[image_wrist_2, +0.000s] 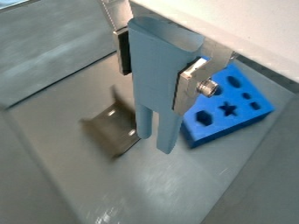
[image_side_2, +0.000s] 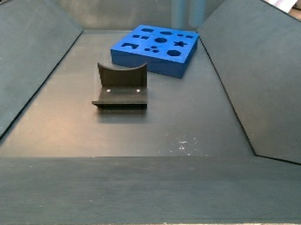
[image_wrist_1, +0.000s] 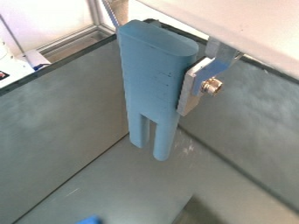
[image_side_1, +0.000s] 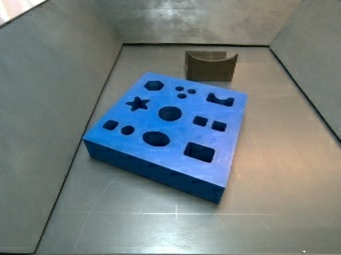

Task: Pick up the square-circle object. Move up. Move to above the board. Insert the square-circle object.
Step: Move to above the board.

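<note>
My gripper [image_wrist_2: 158, 70] is shut on the square-circle object [image_wrist_2: 158, 92], a tall pale grey-blue peg that hangs upright, well above the floor. One silver finger [image_wrist_1: 198, 83] presses its side, and in a wrist view the opposite dark pad [image_wrist_2: 121, 52] shows too. The peg [image_wrist_1: 152, 87] splits into two prongs at its lower end. The board [image_wrist_2: 228, 105], a bright blue slab with star, round and square holes, lies on the floor off to one side of the peg's lower end. Both side views show the board [image_side_1: 167, 120] [image_side_2: 157, 48]. A pale strip [image_side_2: 187, 10] at one picture's edge may be the peg.
The fixture [image_side_2: 118, 85], a dark bracket on a base plate, stands on the floor near the board, and shows again [image_side_1: 210, 64] [image_wrist_2: 114, 129]. Grey walls [image_side_1: 80, 90] slope up round the floor on all sides.
</note>
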